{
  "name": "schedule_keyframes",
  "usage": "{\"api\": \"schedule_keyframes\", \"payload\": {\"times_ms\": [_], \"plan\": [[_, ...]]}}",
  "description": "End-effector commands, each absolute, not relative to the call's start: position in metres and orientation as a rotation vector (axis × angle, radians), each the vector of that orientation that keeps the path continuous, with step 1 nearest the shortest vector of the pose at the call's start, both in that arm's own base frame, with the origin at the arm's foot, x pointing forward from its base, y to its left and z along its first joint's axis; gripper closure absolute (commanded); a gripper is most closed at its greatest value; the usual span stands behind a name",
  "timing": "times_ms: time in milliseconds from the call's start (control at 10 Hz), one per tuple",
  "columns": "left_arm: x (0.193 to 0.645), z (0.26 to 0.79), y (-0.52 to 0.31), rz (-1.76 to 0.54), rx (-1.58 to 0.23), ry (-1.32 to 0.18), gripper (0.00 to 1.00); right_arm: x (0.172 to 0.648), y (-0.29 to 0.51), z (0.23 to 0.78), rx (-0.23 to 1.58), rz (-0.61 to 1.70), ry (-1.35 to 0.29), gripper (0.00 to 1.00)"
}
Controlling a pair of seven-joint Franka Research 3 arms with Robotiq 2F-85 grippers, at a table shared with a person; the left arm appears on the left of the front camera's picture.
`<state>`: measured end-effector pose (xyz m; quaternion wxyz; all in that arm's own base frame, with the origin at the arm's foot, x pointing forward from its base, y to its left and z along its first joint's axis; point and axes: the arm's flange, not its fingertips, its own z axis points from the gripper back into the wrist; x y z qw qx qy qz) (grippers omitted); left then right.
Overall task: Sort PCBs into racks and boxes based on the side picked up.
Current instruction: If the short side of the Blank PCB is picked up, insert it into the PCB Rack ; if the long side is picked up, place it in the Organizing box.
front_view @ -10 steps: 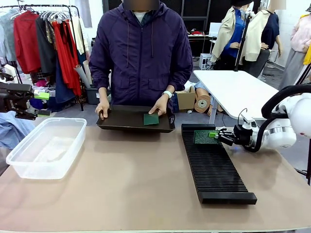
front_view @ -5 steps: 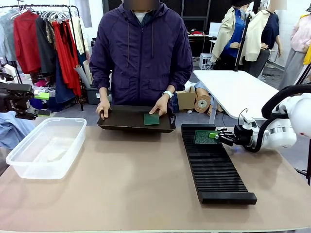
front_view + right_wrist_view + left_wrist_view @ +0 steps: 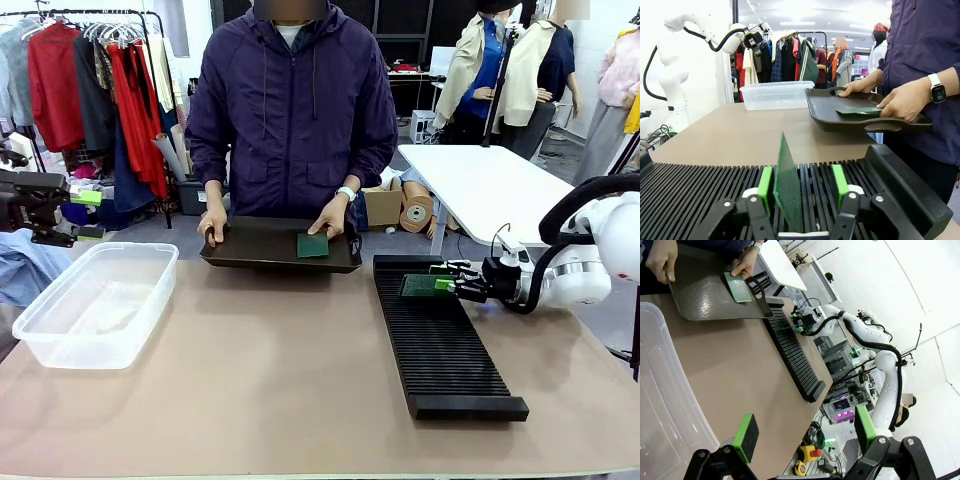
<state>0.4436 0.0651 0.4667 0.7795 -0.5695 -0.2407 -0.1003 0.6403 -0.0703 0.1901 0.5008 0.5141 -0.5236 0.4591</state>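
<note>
I have just opened the right hand (image 3: 802, 189). Its pads (image 3: 765, 187), clamped on the PCB (image 3: 785, 165) a second ago, now stand clear on both sides. The board stands upright on its own in a slot at the far end of the rack (image 3: 440, 350), so I judge this placement done. The left hand (image 3: 805, 432) is wide open near the box (image 3: 660, 390). A second PCB (image 3: 311, 245) lies in the person's tray (image 3: 250, 258).

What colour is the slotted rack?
The rack is black; best seen in the front view.

No text, label or number can be read anywhere.
</note>
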Motion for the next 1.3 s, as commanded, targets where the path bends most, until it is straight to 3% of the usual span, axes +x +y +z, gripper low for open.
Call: {"api": "schedule_keyframes", "payload": {"times_ms": [0,1200], "plan": [[0.4422,0.4683,0.0656,-0.211,-1.233,-0.516,0.00,0.6463,-0.0701,0.1934,1.240,1.123,-1.281,0.00],[0.4422,0.4683,0.0656,-0.211,-1.233,-0.516,0.00,0.6411,-0.0705,0.1911,1.241,1.113,-1.267,0.00]]}}
